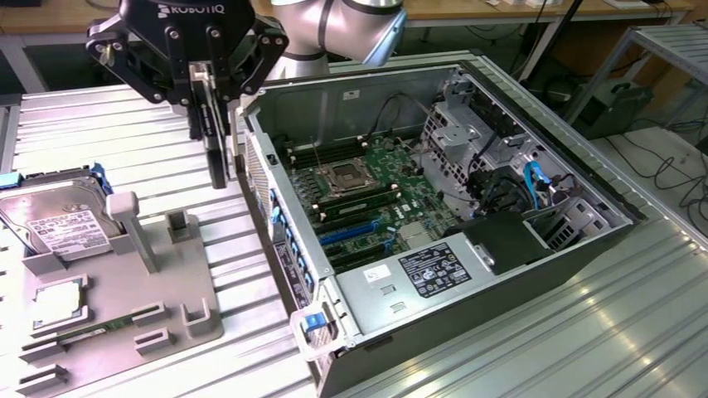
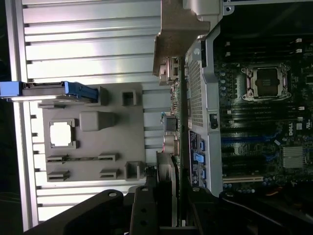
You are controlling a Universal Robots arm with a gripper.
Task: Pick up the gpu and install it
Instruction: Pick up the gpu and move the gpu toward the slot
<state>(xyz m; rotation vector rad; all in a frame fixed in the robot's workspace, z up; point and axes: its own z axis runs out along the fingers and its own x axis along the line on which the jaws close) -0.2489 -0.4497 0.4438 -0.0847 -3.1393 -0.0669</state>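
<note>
The gpu [image 1: 219, 153] hangs edge-on and upright, a thin dark card lifted above the ribbed table between the grey fixture and the open computer case. My gripper [image 1: 208, 112] is shut on its upper edge. In the wrist view the gpu [image 2: 178, 122] runs as a thin line just outside the case's rear wall, its metal bracket [image 2: 175, 34] at the far end, with my gripper [image 2: 172, 208] clamped around it. The motherboard [image 1: 370, 186] lies exposed inside the case, and its blue expansion slots [image 1: 351, 234] are uncovered.
The open case [image 1: 503, 99] lies on its side at the exterior view's right, with a power supply [image 1: 437, 269] and drive cages [image 1: 476, 137] inside. The grey fixture [image 1: 166, 290] holds a hard drive [image 1: 55, 224], a processor [image 1: 55, 303] and a memory stick [image 1: 94, 332].
</note>
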